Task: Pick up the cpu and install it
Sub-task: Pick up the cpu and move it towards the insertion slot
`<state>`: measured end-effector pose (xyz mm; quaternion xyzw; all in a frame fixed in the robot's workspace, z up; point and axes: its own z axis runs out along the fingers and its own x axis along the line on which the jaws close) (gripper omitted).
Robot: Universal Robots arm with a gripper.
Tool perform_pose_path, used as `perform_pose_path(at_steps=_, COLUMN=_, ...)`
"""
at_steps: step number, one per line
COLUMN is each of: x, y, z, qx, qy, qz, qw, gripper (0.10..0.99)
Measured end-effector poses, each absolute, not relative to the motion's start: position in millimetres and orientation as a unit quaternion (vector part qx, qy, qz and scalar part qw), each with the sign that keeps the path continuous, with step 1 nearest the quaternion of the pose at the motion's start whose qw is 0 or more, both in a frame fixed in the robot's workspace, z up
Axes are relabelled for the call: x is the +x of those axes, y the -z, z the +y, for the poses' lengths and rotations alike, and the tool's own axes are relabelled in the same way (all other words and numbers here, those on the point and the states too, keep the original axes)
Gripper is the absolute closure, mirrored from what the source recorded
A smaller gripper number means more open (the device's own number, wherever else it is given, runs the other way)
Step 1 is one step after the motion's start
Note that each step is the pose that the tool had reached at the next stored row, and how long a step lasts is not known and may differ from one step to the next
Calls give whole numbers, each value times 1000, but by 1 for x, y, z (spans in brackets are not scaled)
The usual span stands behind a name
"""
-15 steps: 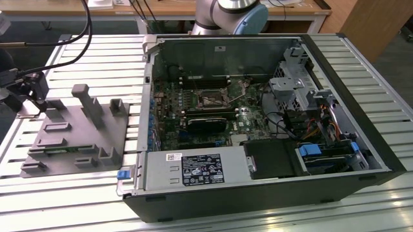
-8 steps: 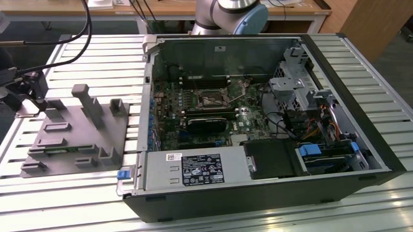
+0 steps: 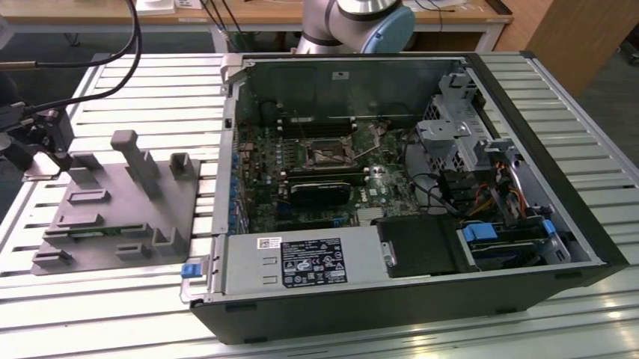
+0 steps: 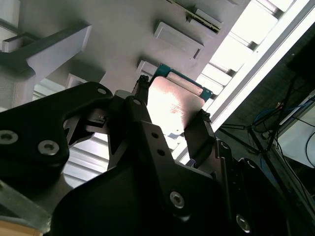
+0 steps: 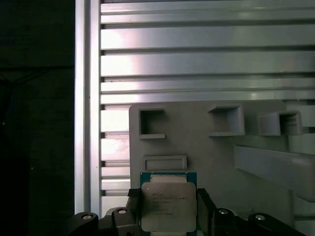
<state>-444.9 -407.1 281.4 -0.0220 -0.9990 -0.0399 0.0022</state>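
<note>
The cpu (image 5: 165, 205) is a small square chip with a shiny metal top and a green rim. It sits between the two dark fingers (image 5: 132, 206) of my gripper (image 5: 168, 211), which touch its opposite edges. In the second wrist view the cpu (image 4: 173, 101) shows the same way, with the gripper (image 4: 172, 110) shut on it over the grey plastic tray (image 4: 123, 29). In the exterior view the gripper (image 3: 42, 149) hangs at the tray's (image 3: 115, 206) far left corner. The silvery metal socket frame (image 3: 328, 155) lies open on the motherboard inside the case.
An open black computer case (image 3: 399, 187) lies on its side at the exterior view's right, with cables, a drive cage and a power supply inside. The tray carries upright posts (image 3: 133, 153) and recesses. Everything rests on a slatted metal table (image 3: 150, 82).
</note>
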Motion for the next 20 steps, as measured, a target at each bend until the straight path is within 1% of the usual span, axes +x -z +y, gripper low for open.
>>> perform_pose_path(at_steps=20, x=-445, y=-289, z=-407, qx=-22, qy=43, qz=-999, qw=2, gripper=545)
